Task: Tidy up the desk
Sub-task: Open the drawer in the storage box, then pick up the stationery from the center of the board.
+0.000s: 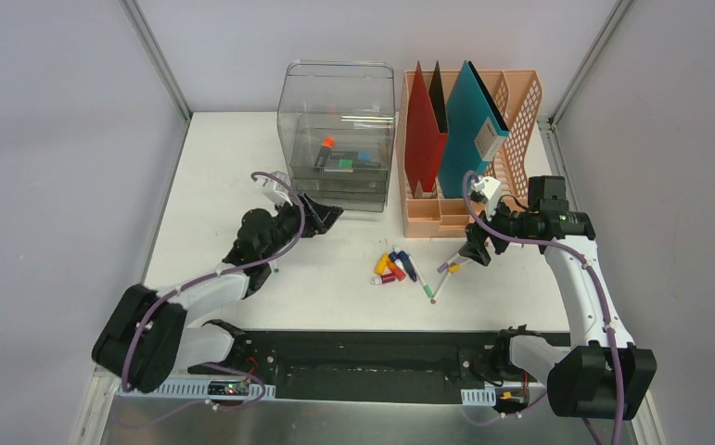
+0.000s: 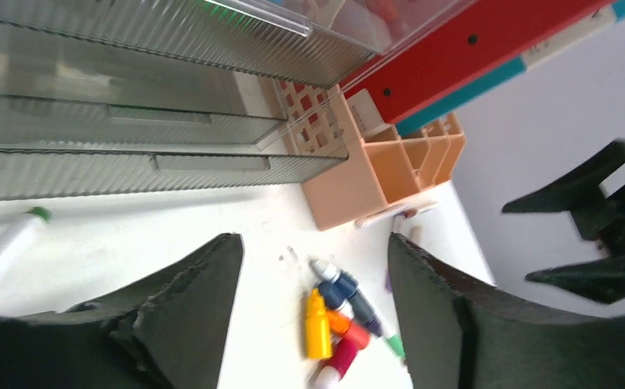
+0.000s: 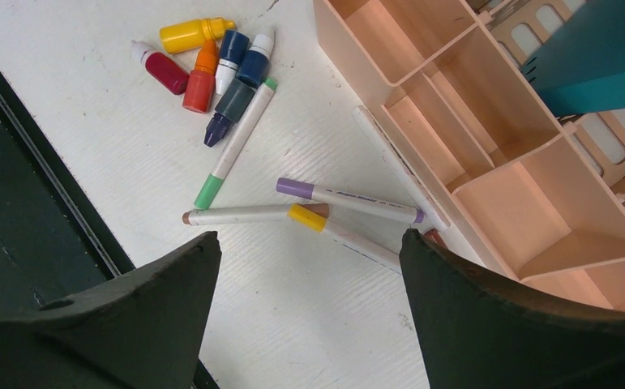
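The white desk holds a heap of small coloured ink bottles and caps near its middle, with several white pens just to the right. My left gripper is open and empty, hovering in front of the clear drawer box. In the left wrist view the heap lies between and beyond my open fingers. My right gripper is open and empty above the pens. In the right wrist view the purple-capped pen and yellow-capped pen lie just past my fingertips.
The peach file rack stands at the back right with a red folder and a teal folder; its front compartments are close to the pens. A green-capped marker lies by the drawer box. Grey walls surround the desk.
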Controlling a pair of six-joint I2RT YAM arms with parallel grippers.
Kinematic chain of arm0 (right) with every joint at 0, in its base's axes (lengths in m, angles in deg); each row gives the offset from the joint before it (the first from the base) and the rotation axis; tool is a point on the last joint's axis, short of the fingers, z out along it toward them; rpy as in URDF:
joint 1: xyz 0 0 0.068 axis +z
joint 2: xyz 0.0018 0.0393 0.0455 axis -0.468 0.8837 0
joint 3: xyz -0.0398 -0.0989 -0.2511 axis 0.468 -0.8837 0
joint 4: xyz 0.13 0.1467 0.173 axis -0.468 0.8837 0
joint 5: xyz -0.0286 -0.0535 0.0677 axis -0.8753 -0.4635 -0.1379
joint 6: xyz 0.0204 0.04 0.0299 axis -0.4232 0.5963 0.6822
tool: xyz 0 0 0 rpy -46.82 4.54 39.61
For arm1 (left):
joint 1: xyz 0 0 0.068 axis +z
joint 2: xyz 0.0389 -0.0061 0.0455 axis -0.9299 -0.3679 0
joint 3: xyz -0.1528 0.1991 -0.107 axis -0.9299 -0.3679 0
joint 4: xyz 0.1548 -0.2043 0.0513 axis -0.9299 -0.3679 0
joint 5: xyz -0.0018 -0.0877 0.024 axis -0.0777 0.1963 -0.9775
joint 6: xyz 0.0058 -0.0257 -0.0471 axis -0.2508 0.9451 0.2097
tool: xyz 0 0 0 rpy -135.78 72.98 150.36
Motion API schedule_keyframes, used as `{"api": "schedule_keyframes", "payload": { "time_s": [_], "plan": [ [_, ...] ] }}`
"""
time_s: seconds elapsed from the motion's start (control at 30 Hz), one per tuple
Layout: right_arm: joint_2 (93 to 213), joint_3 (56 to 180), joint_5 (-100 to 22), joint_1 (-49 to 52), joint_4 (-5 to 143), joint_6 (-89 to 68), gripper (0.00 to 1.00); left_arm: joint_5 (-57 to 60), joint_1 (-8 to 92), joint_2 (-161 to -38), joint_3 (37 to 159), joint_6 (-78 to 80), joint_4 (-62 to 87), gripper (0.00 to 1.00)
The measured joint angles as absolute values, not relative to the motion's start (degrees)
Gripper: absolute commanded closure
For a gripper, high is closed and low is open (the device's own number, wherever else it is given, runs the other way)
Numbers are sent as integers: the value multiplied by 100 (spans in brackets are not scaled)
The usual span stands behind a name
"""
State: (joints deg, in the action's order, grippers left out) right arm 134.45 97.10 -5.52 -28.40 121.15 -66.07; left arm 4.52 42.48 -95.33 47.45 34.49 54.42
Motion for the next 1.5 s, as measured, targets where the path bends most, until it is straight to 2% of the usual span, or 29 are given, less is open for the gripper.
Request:
{"api": "schedule_keyframes", "payload": {
  "time_s": [0.1, 0.13, 0.37, 0.57, 0.8, 0.97, 1.3, 1.5],
  "plan": [
    [13445, 9710, -550, -2840, 12115, -6607, 16, 441, 4248, -8855, 4786, 2704, 4559, 6],
    [13445, 9710, -548, -2840, 12115, -6607, 16, 432, 4248, -8702, 4793, 2488, 4343, 2],
    [13445, 9710, -532, -2840, 12117, -6607, 16, 561, 4248, -8591, 4751, 1913, 3750, 1],
    [13445, 9710, -535, -2809, 12115, -6607, 16, 1682, 4248, -9205, 4760, 1847, 3916, 12],
    [13445, 9708, -535, -2728, 12115, -6616, 16, 2533, 3793, -9496, 5062, 1570, 3862, 13],
    [13445, 9708, -535, -2728, 12117, -6622, 16, 1907, 2727, -9666, 5912, 783, 2889, 22],
    [13445, 9708, -532, -2726, 12117, -6625, 16, 168, 1861, -10538, 6871, 319, 1490, 25],
    [13445, 9706, -532, -2726, 12117, -6625, 16, -613, 1448, -11321, 7341, 346, 1130, 35]
  ]
}}
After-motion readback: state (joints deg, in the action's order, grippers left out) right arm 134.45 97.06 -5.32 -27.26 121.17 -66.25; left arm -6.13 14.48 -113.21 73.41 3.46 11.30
